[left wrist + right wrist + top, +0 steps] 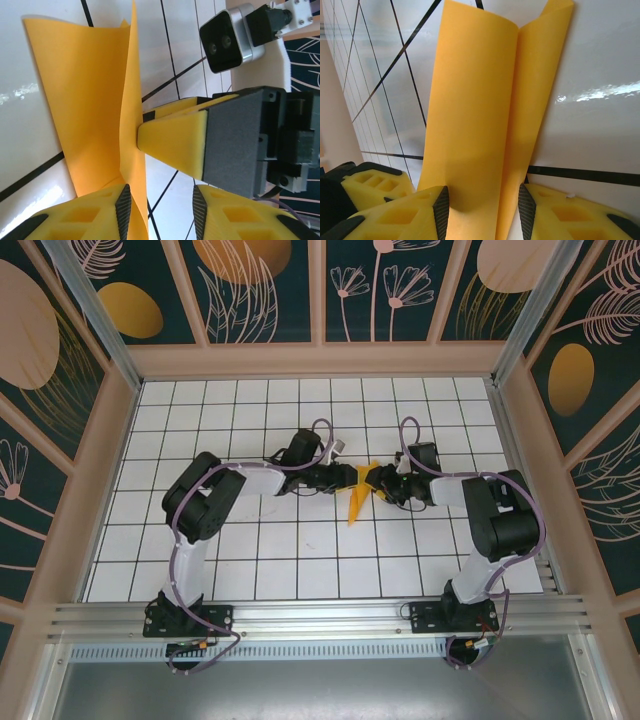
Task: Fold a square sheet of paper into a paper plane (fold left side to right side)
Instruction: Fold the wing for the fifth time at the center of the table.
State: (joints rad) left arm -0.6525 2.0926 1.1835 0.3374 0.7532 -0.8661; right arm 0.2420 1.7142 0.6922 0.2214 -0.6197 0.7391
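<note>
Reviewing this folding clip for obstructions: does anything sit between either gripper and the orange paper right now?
Nothing visible does. The folded orange paper stands directly between the left gripper and the right gripper, its edge running into each gripper's open jaws. The white tiled floor around it carries no other objects.

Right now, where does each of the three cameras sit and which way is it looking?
Top external: above and behind the arm bases, looking down on the tiled table; both arms meet at the orange paper.
Left wrist: on the left arm, facing the paper; its own fingers and the right arm's fingers show.
Right wrist: close to the tiles, its own fingers around the paper.
All views share the paper.
</note>
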